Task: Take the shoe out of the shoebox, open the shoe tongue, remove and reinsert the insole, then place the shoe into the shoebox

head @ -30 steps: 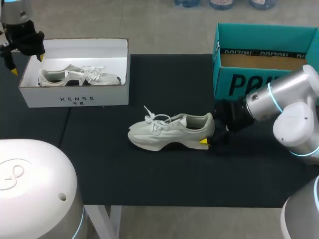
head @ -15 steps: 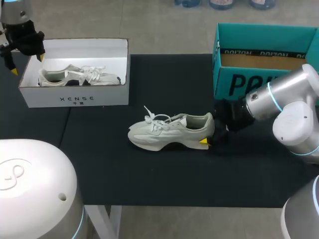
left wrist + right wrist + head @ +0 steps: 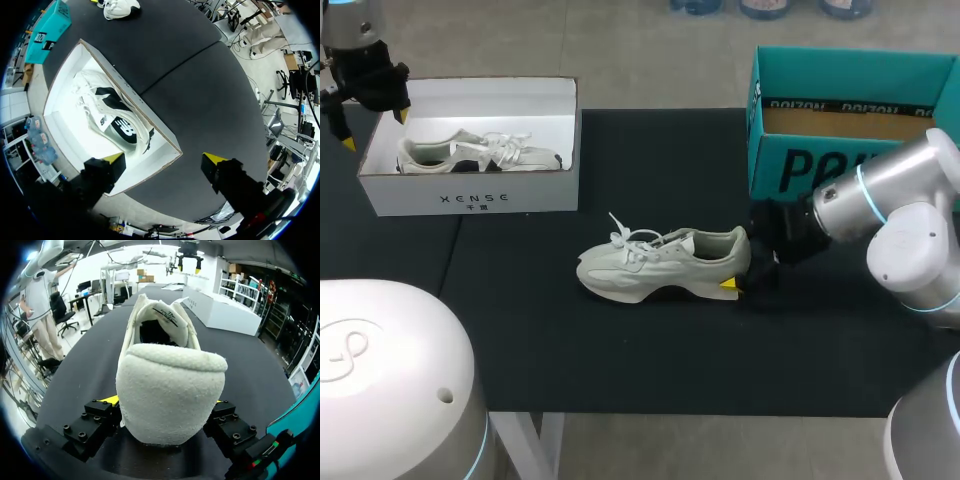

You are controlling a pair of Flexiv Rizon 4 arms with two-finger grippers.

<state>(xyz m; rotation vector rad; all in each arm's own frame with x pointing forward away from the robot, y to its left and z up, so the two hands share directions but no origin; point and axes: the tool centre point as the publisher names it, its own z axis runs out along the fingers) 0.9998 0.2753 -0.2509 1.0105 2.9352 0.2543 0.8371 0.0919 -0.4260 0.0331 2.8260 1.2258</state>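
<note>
Right hand (image 3: 162, 401) pinches the shoe (image 3: 660, 262) at its heel. It sits upright on the tabletop (image 3: 620, 360), well apart from the white shoebox (image 3: 470, 200). Left hand (image 3: 165, 159) is spread, hovering over that box's end. I'd brace the heel firm so left can lift the tongue (image 3: 162, 315) without the shoe sliding.

White shoebox (image 3: 470, 198): dark spaced capitals with smaller characters beneath, on the front wall. Teal box (image 3: 772, 150): large black lettering on the front, a repeated word along the inner band. Boxed shoe (image 3: 117, 125): white letter logo on a black side patch. Shoe on the table (image 3: 170, 390): tongue label, print illegible.
</note>
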